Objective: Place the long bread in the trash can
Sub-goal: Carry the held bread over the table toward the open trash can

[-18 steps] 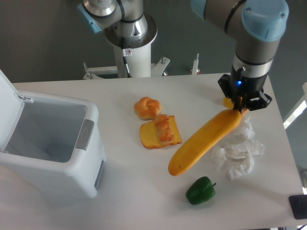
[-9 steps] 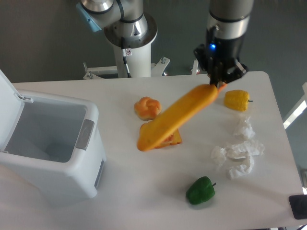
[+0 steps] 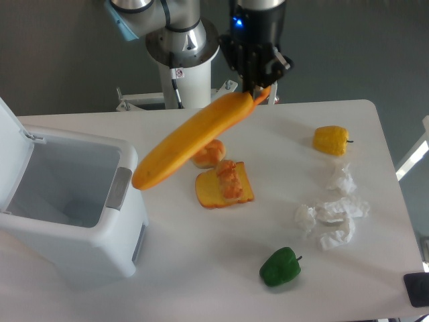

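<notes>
Gripper [image 3: 257,90] at top centre was clamped on one end of the long bread [image 3: 191,140], and we had it hanging in the air, slanting down-left, its free end just beside the open trash can's [image 3: 100,238] right rim, above the bun [image 3: 209,153].

The scene is seen through one fixed camera, set high at the front of the table [image 3: 201,268] and tilted down toward the arm's base [image 3: 182,50] at the far edge. Nearly the whole tabletop is taken in at middling range, with the trash can [image 3: 67,208] cropped at the left border. No second view is provided.
</notes>
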